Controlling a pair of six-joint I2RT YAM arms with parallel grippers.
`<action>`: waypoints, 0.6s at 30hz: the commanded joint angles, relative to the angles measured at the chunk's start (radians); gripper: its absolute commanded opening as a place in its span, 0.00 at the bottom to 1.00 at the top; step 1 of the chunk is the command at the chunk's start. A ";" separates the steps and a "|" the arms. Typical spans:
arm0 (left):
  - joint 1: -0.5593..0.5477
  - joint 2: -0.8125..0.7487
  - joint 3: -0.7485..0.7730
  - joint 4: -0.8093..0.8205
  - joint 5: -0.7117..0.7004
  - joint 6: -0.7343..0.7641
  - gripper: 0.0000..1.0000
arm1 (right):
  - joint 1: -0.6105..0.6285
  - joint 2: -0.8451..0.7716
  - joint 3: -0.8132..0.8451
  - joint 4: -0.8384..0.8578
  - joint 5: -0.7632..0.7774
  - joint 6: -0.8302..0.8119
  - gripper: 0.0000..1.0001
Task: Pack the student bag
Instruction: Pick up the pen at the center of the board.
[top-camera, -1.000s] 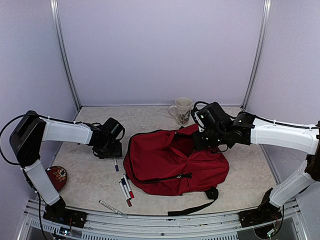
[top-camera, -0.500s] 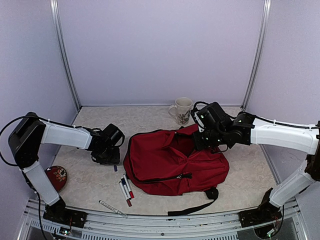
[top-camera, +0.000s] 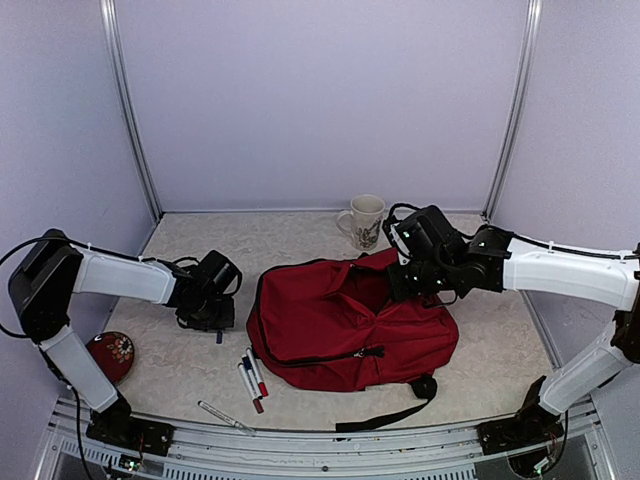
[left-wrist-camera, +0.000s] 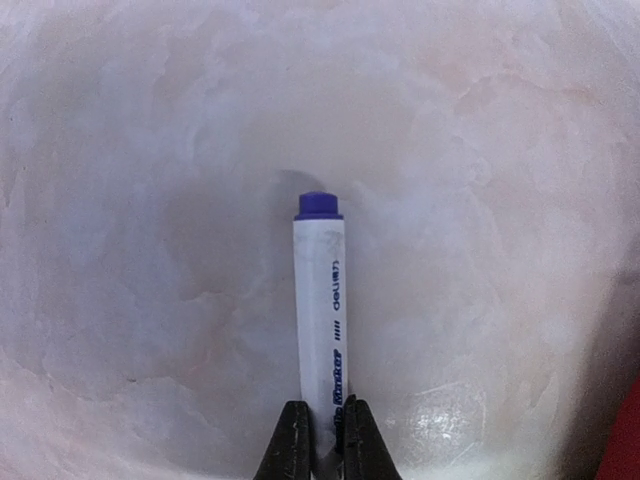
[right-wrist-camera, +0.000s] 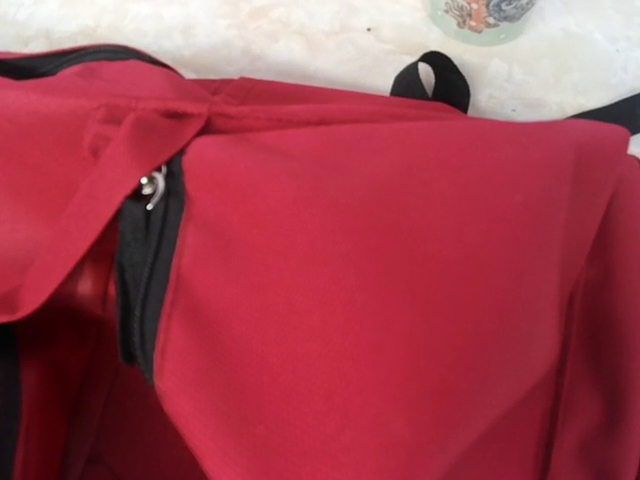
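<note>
The big red student bag lies flat in the middle of the table, a bit to the right. The left gripper is low over the table, left of the bag. Its jaws are squeezed shut on the end of a white marker with a blue cap. The right gripper is at the far top edge of the bag. Its jaws are closed, but it is hard to tell if they pinch any cloth. More markers lie just beside the bag's near left side. A mug stands behind the bag.
</note>
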 joint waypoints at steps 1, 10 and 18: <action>0.015 0.035 -0.033 -0.045 0.038 0.013 0.00 | -0.014 -0.044 -0.010 0.031 0.027 0.004 0.00; 0.005 -0.187 -0.048 0.000 -0.032 0.007 0.00 | -0.013 -0.054 -0.009 0.030 0.030 0.001 0.00; -0.008 -0.352 -0.057 0.008 -0.063 0.017 0.00 | -0.016 -0.043 -0.003 0.038 0.023 -0.002 0.00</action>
